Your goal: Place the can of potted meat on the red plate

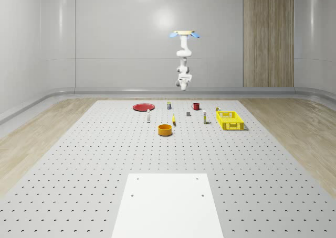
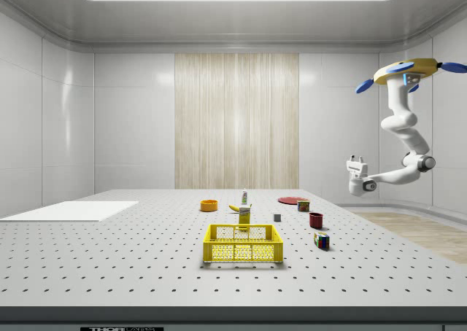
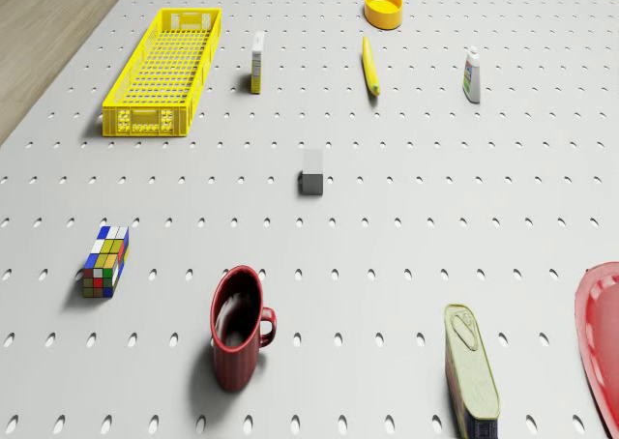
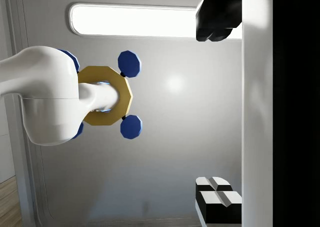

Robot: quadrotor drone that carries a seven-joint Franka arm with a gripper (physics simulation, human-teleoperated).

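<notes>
Nearest the side camera sits a yellow mesh plastic crate (image 2: pixel 243 243). From the side view's left to right behind it: an orange round bowl (image 2: pixel 209 205), a flat red plate (image 2: pixel 290 200), the rectangular olive potted meat can (image 2: pixel 303 205) just beside that plate, a dark red mug (image 2: pixel 316 220). High at the right, the drone (image 2: pixel 405 72) hovers off the table's far edge, its white gripper (image 2: pixel 356 160) pointing upward with fingers (image 4: pixel 216 21) spread wide, empty.

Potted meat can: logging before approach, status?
Drone hovering high, end effector open, empty. Potted meat can lying beside red plate. Red mug nearby.
</notes>
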